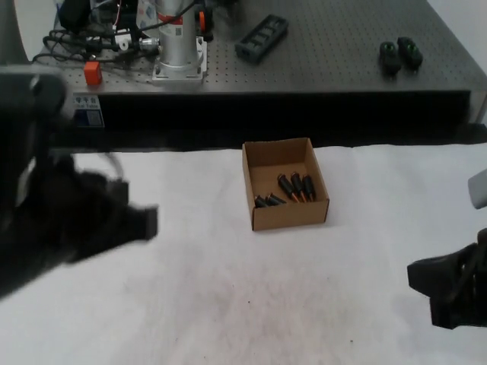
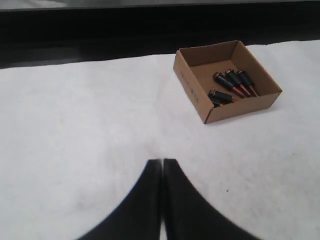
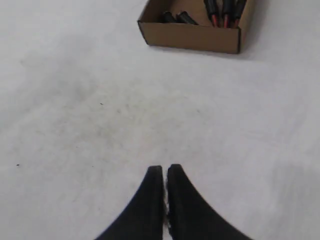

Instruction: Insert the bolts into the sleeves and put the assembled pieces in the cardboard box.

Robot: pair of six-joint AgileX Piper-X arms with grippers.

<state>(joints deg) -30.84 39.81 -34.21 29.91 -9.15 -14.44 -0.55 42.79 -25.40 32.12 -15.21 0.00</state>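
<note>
Two end effectors sit high over the white tabletop, one on each side of the box. The left end effector is at about 8 o'clock from the box, well apart from it. Its own wrist view shows the fingers pressed together at the tips with nothing between them. The right end effector is at about 4 o'clock from the box, also well apart. Its fingers are likewise closed tip to tip and hold nothing.

The box stands open-topped near the middle of the tabletop, toward 2 o'clock from the left end effector and 10 o'clock from the right one. Inside it lie about five black pieces with orange bands. Three lie side by side at about 4 o'clock of the box floor, and the others lie in the 7 o'clock corner. From the right wrist, the pieces show over the box's near wall.

Beyond the tabletop at 12 o'clock is a perforated metal plate. It carries a black tray, a metal post, an orange block, cables and two dark parts.
</note>
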